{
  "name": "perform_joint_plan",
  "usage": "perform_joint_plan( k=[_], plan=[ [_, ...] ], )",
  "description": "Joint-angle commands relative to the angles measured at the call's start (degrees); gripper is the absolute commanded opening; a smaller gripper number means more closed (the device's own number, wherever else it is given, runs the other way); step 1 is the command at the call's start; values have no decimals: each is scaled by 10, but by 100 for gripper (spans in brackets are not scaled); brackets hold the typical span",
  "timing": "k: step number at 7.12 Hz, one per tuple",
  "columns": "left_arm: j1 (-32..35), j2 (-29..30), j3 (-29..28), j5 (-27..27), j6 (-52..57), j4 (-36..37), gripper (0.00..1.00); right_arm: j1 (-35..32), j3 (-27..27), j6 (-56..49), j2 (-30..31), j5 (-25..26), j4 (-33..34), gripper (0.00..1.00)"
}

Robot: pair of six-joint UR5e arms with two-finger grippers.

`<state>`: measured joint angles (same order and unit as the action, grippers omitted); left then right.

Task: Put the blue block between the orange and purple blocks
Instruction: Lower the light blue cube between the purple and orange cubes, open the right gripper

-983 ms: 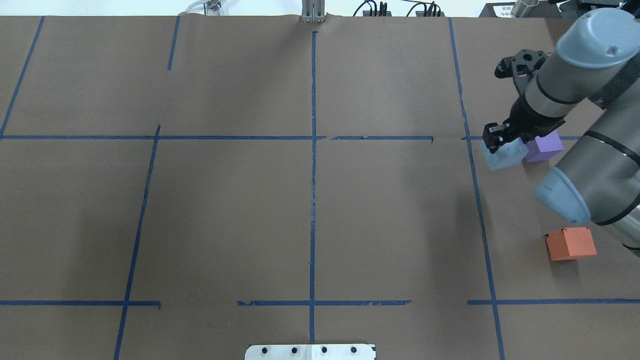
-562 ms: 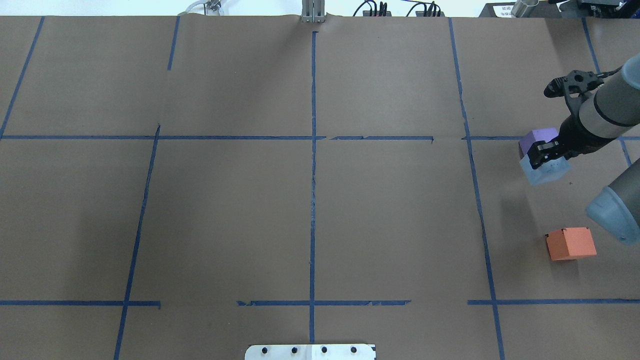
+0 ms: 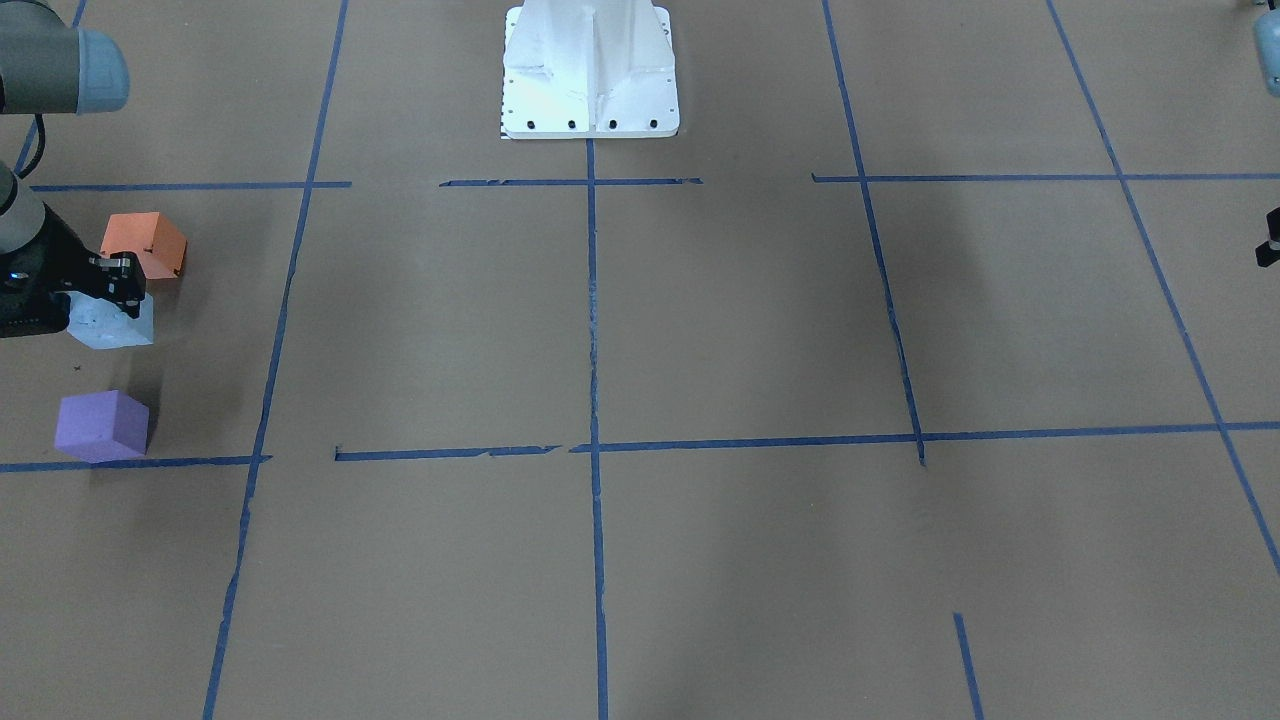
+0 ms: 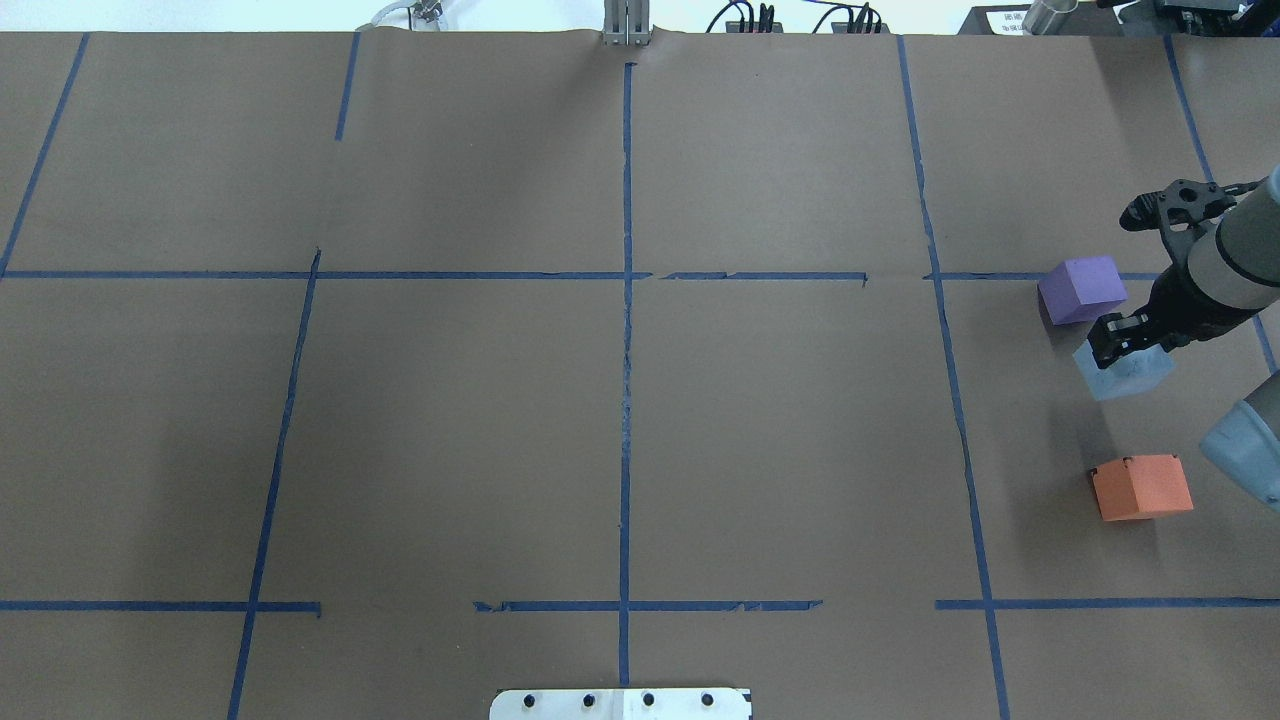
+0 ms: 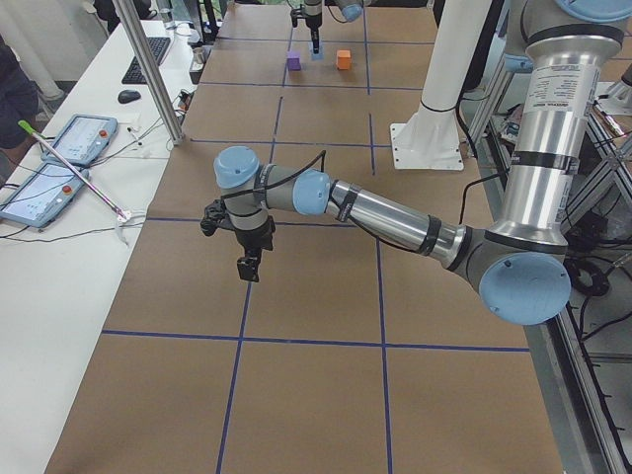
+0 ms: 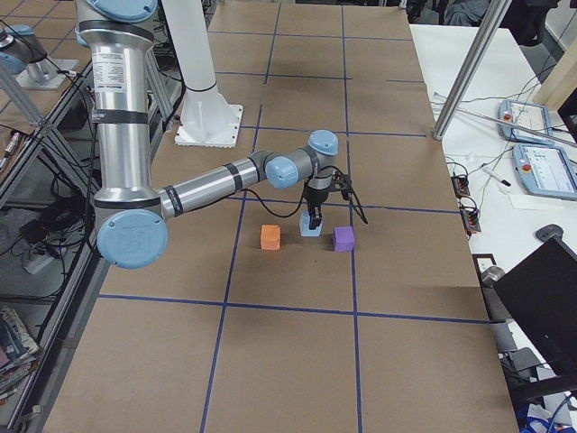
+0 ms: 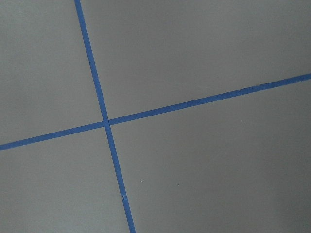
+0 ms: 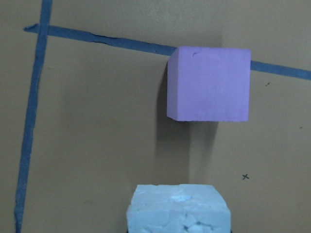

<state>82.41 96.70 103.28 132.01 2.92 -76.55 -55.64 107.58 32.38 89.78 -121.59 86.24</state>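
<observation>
We judge the task far along but not finished. The right pincer (image 4: 1130, 345) comes down from above and is closed on the pale blue foam cube (image 4: 1125, 372), clamping its upper sides. It holds the cube over the gap between the purple foam cube (image 4: 1082, 289) and the orange foam cube (image 4: 1142, 487), at the robot's right end of the brown paper-covered counter (image 4: 700, 420).

The overhead view puts the blue cube nearer the purple one, while the front-facing view puts it nearer the orange one. From that disagreement we judge that it hangs a little above the counter, roughly midway. We cannot confirm contact with the surface from any view. It touches neither neighbour, and the wrist view shows bare paper between it and the purple cube.

What is left, as we read it, is to set the cube down, open the jaws and lift clear.

The blue cube is close to cubic, so we see no real long axis. It sits upright in the grip with its chipped, rough top face up. Its sides are turned slightly off the blue tape lines (image 4: 627, 300), much as the other two cubes are.

The left pincer (image 5: 247, 269) hangs over bare counter far from the cubes, and it is wide open
</observation>
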Motion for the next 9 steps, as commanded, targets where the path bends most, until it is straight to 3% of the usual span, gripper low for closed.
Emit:
perform_joint_plan(
  k=[1, 2, 5, 9],
  plan=[
    [0, 1, 1, 0, -2, 0, 100, 0, -33, 51, 33, -11, -114, 33],
    [-1, 1, 1, 0, -2, -1, 100, 1, -51, 91, 36, -11, -162, 33],
    [0, 1, 2, 0, -2, 0, 100, 14, -73, 98, 35, -8, -179, 44],
    [-1, 2, 1, 0, -2, -1, 100, 20, -68, 95, 33, -8, -180, 100]
  ],
)
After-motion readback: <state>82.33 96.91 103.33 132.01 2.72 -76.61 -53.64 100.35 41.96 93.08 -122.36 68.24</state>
